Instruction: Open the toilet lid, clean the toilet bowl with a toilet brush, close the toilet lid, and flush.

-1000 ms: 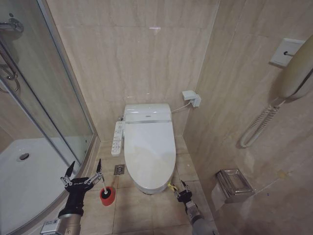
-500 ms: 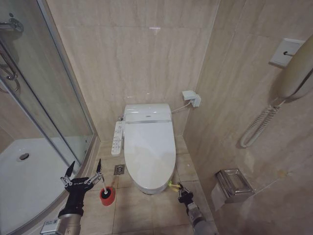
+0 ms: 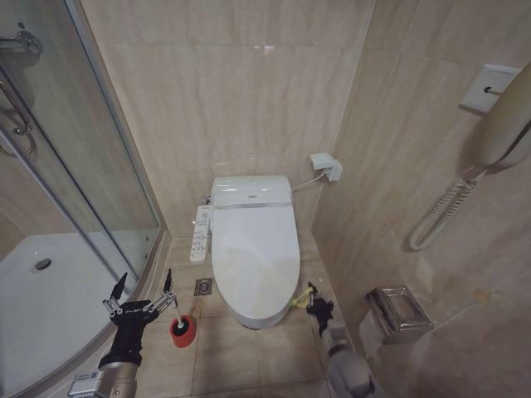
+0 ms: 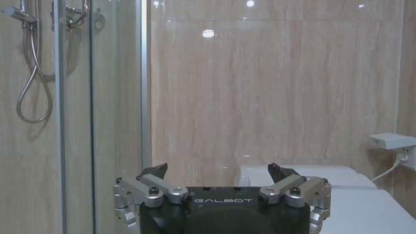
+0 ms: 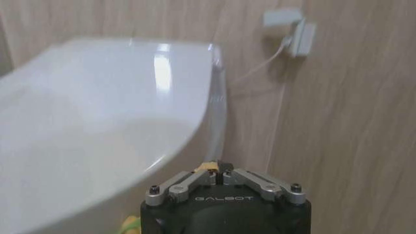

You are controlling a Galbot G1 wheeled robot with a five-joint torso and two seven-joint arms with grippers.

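Since a second ago the right gripper (image 3: 313,298) has risen from the floor by the bowl's front toward the lid's right edge, drawing the strap (image 3: 299,296) up with it; the left gripper (image 3: 141,292) has not moved. Right wrist view: the fingers are pinched together on the yellow-green strap (image 5: 209,166), beside the lid (image 5: 104,107). The lid (image 3: 255,249) lies closed over the bowl (image 3: 249,319). The left gripper hangs spread wide and empty, just beside the brush (image 3: 182,326) standing on the floor. Risk, as judged: the thin strap may slip from the pinch, or a sideways pull may strain the hinge, dropping the lid.
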